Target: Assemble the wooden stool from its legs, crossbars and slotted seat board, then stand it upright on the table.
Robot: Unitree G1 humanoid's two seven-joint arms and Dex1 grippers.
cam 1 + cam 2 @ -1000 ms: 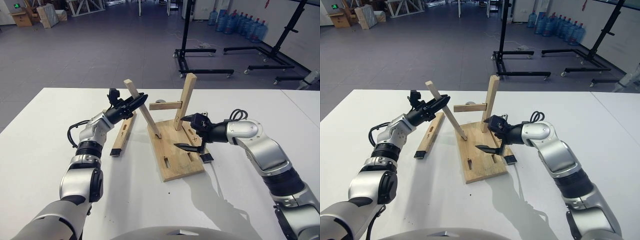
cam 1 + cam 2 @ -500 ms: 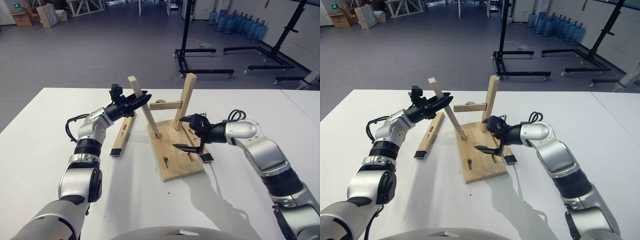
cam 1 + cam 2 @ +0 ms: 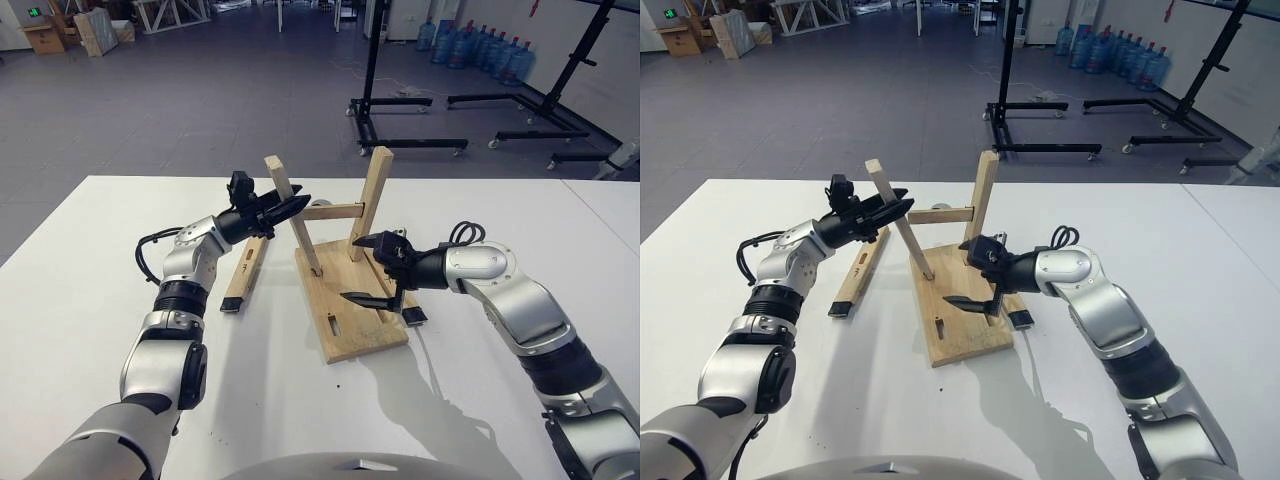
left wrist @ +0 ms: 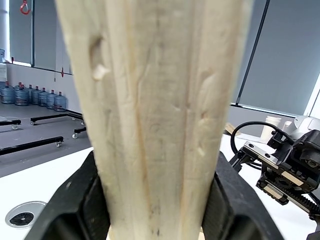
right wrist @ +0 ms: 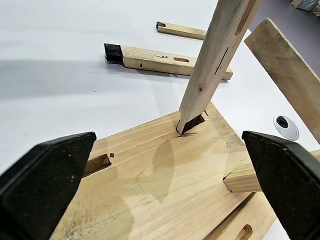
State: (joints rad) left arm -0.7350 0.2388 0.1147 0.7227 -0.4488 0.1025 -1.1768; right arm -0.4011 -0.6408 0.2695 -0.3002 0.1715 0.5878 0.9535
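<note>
Seat board [image 3: 352,318] lies flat mid-table [image 3: 80,270], with a tilted leg's end at one slot, not fully in, and an upright leg [image 3: 372,200] seated in another; the upright one carries a crossbar [image 3: 335,211]. Left claw [image 3: 298,205] pinches the tilted leg near its top. Right claw [image 3: 358,268] is spread wide just above the board, and a spare leg [image 3: 245,272] lies to the board's left.

Head stereo pair: forward-down, both covering the table [image 3: 60,330]. Left wrist: right up against leg [image 4: 155,120]. Right wrist: close above seat board [image 5: 160,195], apparently tilted down.
</note>
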